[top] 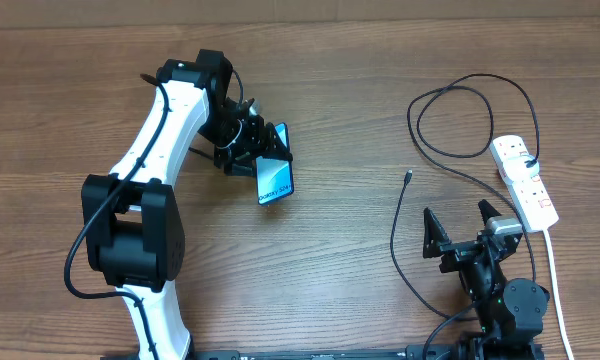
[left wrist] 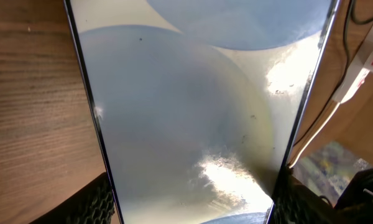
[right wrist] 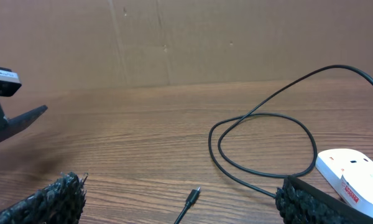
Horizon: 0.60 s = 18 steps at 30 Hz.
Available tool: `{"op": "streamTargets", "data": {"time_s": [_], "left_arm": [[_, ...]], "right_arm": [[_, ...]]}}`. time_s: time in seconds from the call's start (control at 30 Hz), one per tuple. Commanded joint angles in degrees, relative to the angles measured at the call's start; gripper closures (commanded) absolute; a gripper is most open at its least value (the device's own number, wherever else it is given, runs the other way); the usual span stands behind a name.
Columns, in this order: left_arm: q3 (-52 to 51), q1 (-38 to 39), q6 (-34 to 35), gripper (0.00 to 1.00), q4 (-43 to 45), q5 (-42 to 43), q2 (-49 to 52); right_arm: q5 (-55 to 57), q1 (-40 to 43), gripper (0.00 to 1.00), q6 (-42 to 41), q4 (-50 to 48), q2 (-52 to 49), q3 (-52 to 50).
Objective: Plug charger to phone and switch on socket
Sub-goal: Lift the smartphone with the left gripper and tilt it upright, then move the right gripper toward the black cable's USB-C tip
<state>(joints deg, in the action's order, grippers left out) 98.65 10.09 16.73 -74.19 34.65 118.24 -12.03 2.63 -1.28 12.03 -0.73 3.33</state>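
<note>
- The table (top: 330, 290) is mid-brown wood with fine, darker grain lines.
- The phone (top: 274, 180) has a light blue screen with dark lettering and dark edges.
- The charger (top: 393, 235) is a black cable.
- The socket (top: 525, 180) is white with small red switches, and its cord (top: 555, 270) is white too.
- The left arm (top: 160, 130) has 2 colours: a white shell and black joints.
- The right arm (top: 515, 300) and right gripper (top: 458, 226) are black, and the pads (right wrist: 62, 199) have a knobbly black texture.
- The wall (right wrist: 174, 43) behind is plain tan cardboard.

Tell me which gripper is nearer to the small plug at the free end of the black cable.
Right. The right gripper is open close by the plug, apart from it; the left gripper holds the phone, much farther away.
</note>
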Motion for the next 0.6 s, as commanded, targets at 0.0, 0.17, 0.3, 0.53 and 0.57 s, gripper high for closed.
{"op": "streamTargets", "data": {"time_s": [0.0, 0.17, 0.3, 0.53, 0.57], "left_arm": [[1.6, -0.3, 3.5, 0.57, 1.3, 0.8, 0.3], [1.6, -0.3, 4.4, 0.57, 1.8, 1.0, 0.3], [1.6, -0.3, 4.7, 0.57, 1.2, 1.6, 0.3], [1.6, -0.3, 4.7, 0.57, 1.2, 3.8, 0.3], [1.6, -0.3, 4.7, 0.57, 1.2, 4.4, 0.3]], "right_arm": [[0.0, 0.0, 0.0, 0.3, 0.3, 0.6, 0.6], [-0.9, 0.0, 0.0, -0.7, -0.2, 0.6, 0.6], [-13.7, 0.0, 0.0, -13.4, 0.1, 0.6, 0.6], [-36.2, 0.0, 0.0, -30.5, 0.3, 0.6, 0.6], [-37.2, 0.0, 0.0, -30.5, 0.3, 0.6, 0.6]]}}
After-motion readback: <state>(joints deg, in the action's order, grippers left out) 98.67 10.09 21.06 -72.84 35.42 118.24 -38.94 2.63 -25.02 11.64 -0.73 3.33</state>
